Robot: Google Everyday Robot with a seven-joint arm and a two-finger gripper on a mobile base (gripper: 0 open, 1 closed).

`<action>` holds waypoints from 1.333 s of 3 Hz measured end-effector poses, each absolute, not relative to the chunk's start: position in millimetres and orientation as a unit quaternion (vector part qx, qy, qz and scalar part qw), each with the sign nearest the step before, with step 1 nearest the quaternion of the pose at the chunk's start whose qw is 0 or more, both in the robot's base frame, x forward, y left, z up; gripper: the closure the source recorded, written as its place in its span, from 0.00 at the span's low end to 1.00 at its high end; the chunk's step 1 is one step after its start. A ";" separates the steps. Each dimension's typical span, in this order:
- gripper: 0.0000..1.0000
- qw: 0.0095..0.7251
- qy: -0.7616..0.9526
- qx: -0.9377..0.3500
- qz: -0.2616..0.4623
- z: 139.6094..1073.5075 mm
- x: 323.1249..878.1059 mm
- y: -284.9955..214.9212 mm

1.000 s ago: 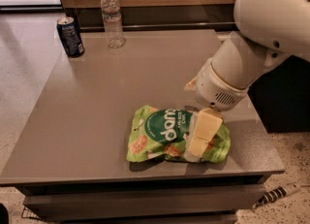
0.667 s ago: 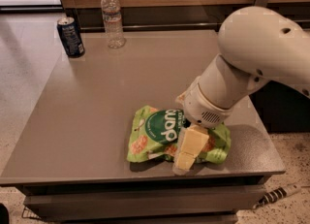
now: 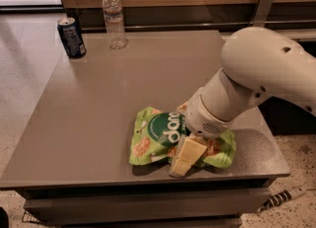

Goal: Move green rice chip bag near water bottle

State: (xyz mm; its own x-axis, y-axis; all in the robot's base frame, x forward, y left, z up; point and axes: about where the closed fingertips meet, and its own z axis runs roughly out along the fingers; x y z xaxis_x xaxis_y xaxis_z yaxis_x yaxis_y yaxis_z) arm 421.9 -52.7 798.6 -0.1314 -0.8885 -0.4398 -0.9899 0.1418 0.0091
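Well apart from the water bottle (image 3: pixel 114 19), toward the camera: green rice chip bag (image 3: pixel 157 133), crumpled flat on table (image 3: pixel 98 103). Gripper (image 3: pixel 186 155) down on the bag's middle; whether it has closed on it, cannot tell. Blue soda can (image 3: pixel 71 37) near the bottle. Step: grasping, by my reading. Next: firm hold, lift, carry toward bottle, set down without toppling it

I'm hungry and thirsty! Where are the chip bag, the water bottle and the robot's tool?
green rice chip bag (image 3: pixel 160 129), camera view, its dark green circle
water bottle (image 3: pixel 114 19), camera view, its label band
tool (image 3: pixel 180 165), camera view, its pale end, on the bag
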 end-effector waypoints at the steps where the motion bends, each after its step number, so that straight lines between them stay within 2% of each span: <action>1: 0.62 0.168 0.737 -0.637 0.151 803.7 421.9 -52.7; 2: 0.85 0.168 0.737 -0.637 0.151 812.3 421.9 -52.7; 3: 1.00 0.167 0.736 -0.638 0.151 813.0 421.4 -52.0; 4: 1.00 0.167 0.736 -0.638 0.151 813.0 421.4 -52.0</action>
State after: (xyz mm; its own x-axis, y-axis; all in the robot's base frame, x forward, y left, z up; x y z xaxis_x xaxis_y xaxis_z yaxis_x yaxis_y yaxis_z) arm 421.4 -52.0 813.0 -0.1295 -0.8891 -0.4389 -0.9902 0.1396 0.0092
